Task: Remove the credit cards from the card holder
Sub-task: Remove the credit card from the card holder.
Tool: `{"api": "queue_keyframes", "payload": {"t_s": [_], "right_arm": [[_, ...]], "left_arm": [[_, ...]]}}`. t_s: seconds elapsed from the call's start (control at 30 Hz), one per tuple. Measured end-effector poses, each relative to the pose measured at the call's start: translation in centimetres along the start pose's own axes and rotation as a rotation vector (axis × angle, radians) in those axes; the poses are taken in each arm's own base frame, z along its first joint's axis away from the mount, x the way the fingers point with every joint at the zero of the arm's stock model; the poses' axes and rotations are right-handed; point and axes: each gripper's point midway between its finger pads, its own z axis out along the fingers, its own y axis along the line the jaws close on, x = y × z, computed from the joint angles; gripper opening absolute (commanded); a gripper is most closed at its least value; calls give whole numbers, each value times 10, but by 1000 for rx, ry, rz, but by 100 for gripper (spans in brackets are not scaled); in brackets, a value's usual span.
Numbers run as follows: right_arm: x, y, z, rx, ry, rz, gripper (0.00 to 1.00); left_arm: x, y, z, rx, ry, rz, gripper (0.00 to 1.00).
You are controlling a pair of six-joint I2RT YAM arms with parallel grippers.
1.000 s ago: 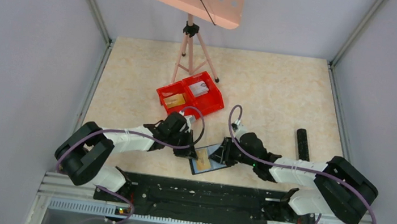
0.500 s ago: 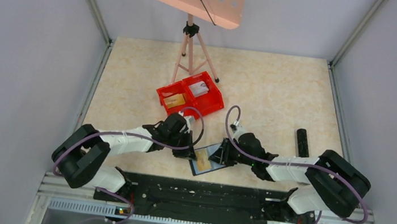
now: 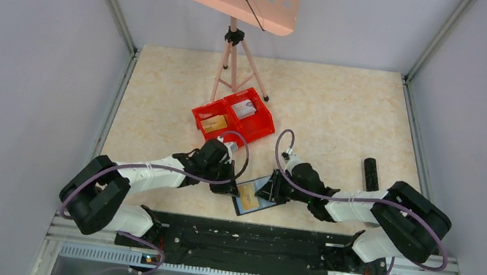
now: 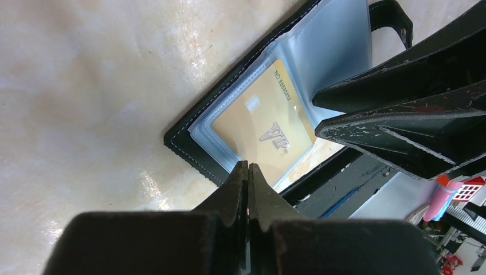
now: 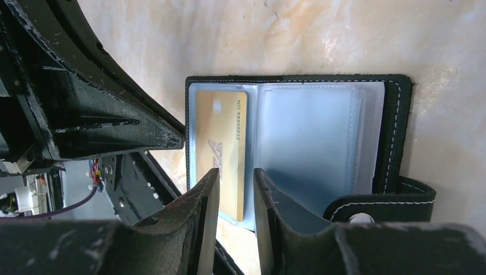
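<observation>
At the desk's (image 3: pixel 341 114) near edge, my arms only creep closer; the thin gold card (image 5: pixel 220 149) stays inside the flat black card holder (image 5: pixel 395 132). My left end effector (image 4: pixel 248 169) is clenched empty, my right end effector (image 5: pixel 236 173) slightly parted.

Card holder (image 5: pixel 396 132): black leather-like cover, matt, fine grain, white stitching along the edge. Inner pockets (image 5: pixel 309 143): greyish see-through plastic, smooth, faint sheen. Credit card (image 5: pixel 220 154): gold plastic, glossy, catching light. Table (image 5: pixel 344 34): beige marbled top, smooth, polished. Right gripper (image 5: pixel 236 180): black fingers (image 5: pixel 198 212), matt, scuffed pale at the edges.
</observation>
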Motion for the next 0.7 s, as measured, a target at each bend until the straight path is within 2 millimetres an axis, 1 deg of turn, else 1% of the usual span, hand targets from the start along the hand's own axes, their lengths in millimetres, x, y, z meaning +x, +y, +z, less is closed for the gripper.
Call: {"api": "queue_keyframes", "payload": {"t_s": [0.23,0.43,0.7], "right_arm": [[3,-2,2,-2,10,4,28],[4,0,6,-18,17,15,28],[5,3,9,-42,21,29,26]], "left_arm": [[0,4,1,-18,-5,6,0],[3,10,5,-39,11,0,0],[3,11,6,-40,14,0,0]]}}
